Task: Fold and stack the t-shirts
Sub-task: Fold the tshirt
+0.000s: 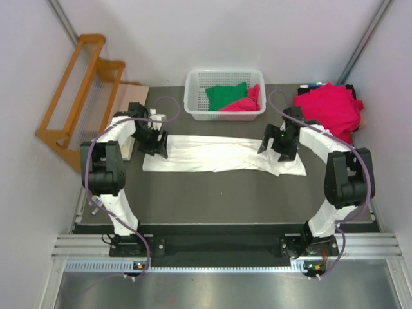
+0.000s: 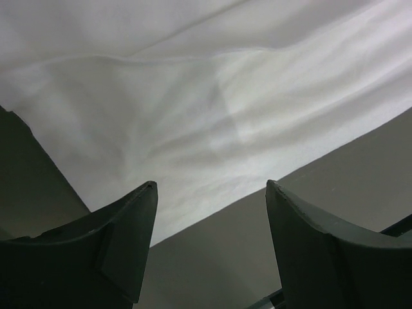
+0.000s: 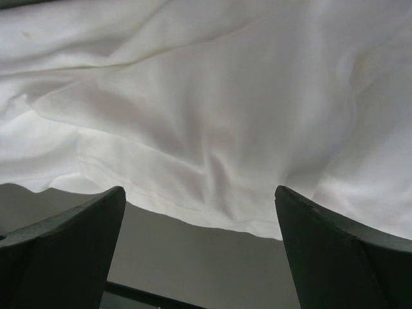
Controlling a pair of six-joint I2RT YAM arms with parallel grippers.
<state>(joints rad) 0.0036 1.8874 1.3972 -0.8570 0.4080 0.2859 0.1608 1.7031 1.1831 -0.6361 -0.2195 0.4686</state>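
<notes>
White t-shirt (image 1: 215,156), long strip flat on table (image 1: 225,199); left pincer (image 2: 211,193), right pincer (image 3: 199,193) both apart, empty, over opposite ends.

The spread t-shirt (image 1: 219,154) lies across the table (image 1: 225,199), basket (image 1: 225,116) behind it, heaped t-shirts (image 1: 328,106) far right.

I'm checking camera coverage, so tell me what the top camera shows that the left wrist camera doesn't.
Only the top view: the white basket holding a green t-shirt and a crimson t-shirt, the crimson pile, the wooden rack, the right gripper. Only the left wrist view: fine creases, and nothing between the open fingers. Both: the white t-shirt, the left gripper, the dark table.
</notes>
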